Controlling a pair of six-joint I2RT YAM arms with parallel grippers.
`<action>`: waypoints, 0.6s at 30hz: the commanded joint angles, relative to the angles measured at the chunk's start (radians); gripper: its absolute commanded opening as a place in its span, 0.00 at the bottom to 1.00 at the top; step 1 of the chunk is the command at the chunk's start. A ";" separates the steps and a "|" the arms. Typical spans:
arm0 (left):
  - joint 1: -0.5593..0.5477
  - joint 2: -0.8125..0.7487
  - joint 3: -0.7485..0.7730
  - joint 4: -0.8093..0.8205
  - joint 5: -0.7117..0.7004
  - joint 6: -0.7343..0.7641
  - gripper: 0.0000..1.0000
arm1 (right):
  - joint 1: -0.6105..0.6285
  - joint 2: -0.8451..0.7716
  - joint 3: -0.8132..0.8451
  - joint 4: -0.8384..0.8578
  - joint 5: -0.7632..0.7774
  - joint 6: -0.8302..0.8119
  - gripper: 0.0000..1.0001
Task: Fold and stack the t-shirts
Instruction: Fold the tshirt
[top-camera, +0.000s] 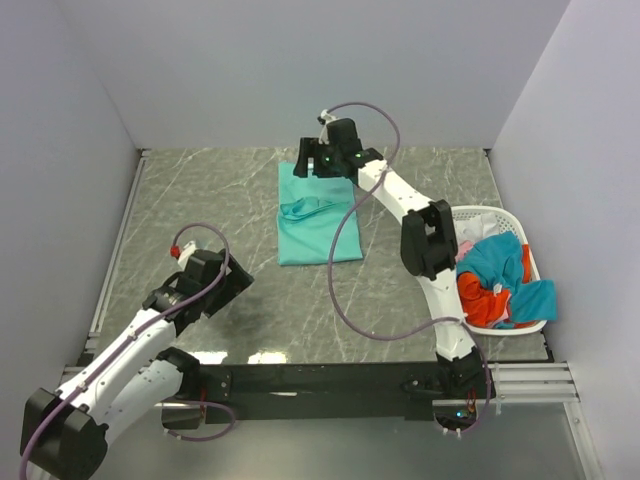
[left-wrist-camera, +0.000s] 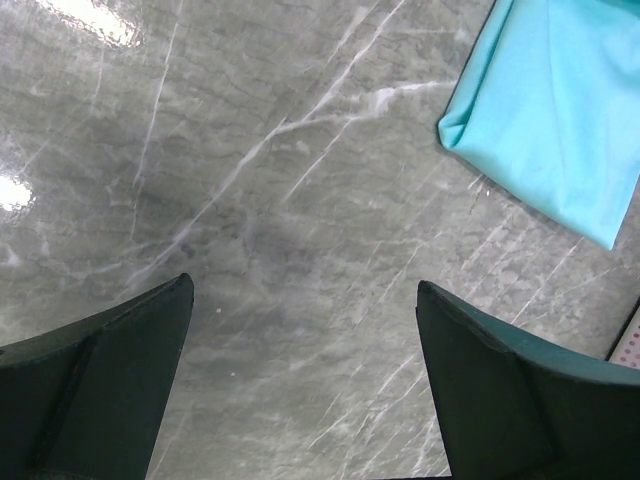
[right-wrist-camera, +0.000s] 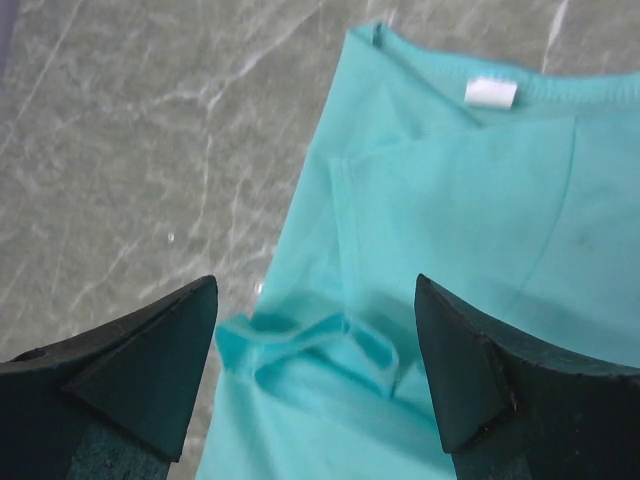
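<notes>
Matte black, wedge-shaped fingers of the left gripper (left-wrist-camera: 303, 287) spread wide, pinching nothing, low over glossy grey stone-veined desk (top-camera: 220, 200) close to the near-left corner. Same blunt wedges on the right gripper (right-wrist-camera: 315, 285), likewise parted and holding nothing, poised over the collar end of the teal-green t-shirt (right-wrist-camera: 450, 200) by the far edge.

Soft, smooth knit, folded into a long narrow rectangle from the far edge toward the desk's middle, slightly right of centre. Ribbed neckline with a small white label (right-wrist-camera: 490, 92); one stitched sleeve hem folded inward; a puckered ridge of cloth (right-wrist-camera: 310, 345) bunched between the fingertips. Crisp folded corner toward the left gripper.

White plastic lattice basket (top-camera: 490, 211) against the right edge, heaped with crumpled orange-red (top-camera: 480, 300), blue-teal (top-camera: 495, 260) and pale pink (top-camera: 465, 247) t-shirts.
</notes>
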 joint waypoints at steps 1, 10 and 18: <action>0.004 -0.009 -0.015 0.026 0.017 -0.007 0.99 | 0.032 -0.204 -0.140 0.023 -0.024 -0.039 0.86; 0.004 0.031 -0.011 0.051 0.033 0.007 0.99 | 0.168 -0.350 -0.579 0.141 -0.021 -0.039 0.86; 0.004 0.017 -0.012 0.040 0.027 0.011 0.99 | 0.201 -0.226 -0.515 0.146 -0.043 -0.002 0.87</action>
